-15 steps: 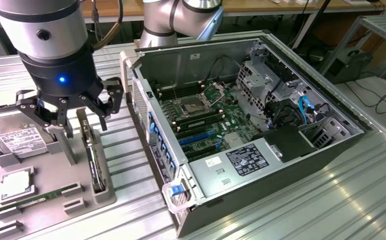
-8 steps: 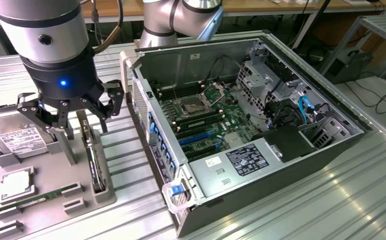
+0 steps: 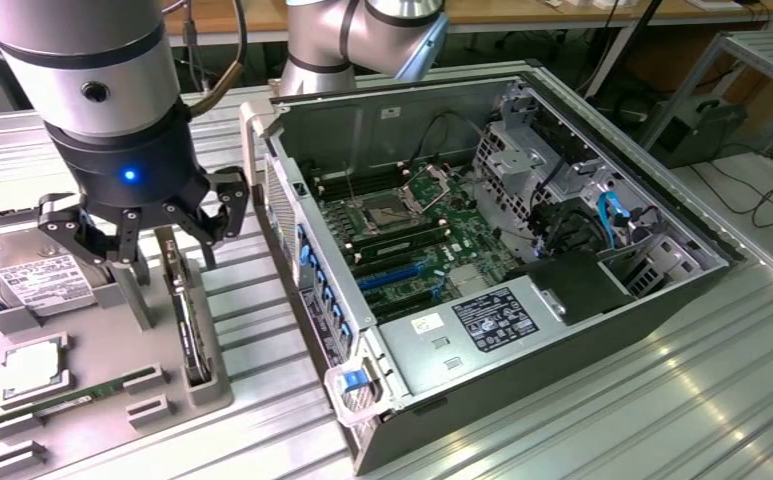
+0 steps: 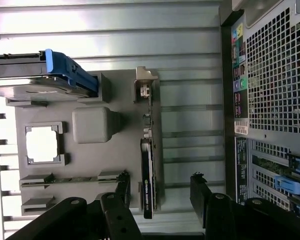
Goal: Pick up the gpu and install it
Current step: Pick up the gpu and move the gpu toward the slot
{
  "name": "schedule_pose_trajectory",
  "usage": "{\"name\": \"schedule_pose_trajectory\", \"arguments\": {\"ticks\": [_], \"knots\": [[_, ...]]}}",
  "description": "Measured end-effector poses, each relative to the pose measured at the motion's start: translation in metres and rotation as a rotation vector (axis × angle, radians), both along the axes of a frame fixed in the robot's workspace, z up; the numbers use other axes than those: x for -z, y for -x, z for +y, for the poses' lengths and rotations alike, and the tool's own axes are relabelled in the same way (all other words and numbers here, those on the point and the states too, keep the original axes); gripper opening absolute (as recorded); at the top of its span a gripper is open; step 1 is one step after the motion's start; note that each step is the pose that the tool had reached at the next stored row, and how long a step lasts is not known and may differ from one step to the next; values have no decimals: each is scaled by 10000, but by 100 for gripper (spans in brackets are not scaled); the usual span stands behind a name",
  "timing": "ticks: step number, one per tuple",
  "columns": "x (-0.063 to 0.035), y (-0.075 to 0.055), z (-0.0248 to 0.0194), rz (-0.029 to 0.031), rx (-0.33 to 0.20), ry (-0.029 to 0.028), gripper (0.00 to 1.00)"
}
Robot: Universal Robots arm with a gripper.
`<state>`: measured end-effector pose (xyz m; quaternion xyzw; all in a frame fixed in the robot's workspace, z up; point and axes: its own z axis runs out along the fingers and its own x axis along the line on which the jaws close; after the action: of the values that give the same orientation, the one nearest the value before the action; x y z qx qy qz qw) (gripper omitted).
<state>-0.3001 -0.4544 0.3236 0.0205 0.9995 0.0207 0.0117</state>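
Observation:
The gpu [image 3: 191, 330] stands on edge in a slot of the grey parts holder [image 3: 119, 405], a thin dark card. In the wrist view the gpu [image 4: 149, 170] runs lengthwise, with its pale metal bracket [image 4: 144, 89] at the far end. My gripper [image 3: 153, 250] hovers just above the card's middle, open. In the wrist view my gripper [image 4: 160, 189] straddles the card: one black finger [image 4: 122, 190] sits close beside it and the other finger [image 4: 197, 187] stands well apart. Nothing is gripped.
The holder also carries a silver hard drive [image 3: 26, 275] with a blue clip [image 4: 70, 75], a processor [image 3: 33, 365], a memory stick [image 3: 86, 395] and a grey block [image 4: 92, 125]. The open computer case [image 3: 653, 280] with its motherboard [image 3: 400, 230] lies on the exterior view's right.

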Motion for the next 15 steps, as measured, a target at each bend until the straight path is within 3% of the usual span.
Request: {"name": "schedule_pose_trajectory", "arguments": {"ticks": [15], "knots": [[99,0,-44,4,-57,-1,60]]}}
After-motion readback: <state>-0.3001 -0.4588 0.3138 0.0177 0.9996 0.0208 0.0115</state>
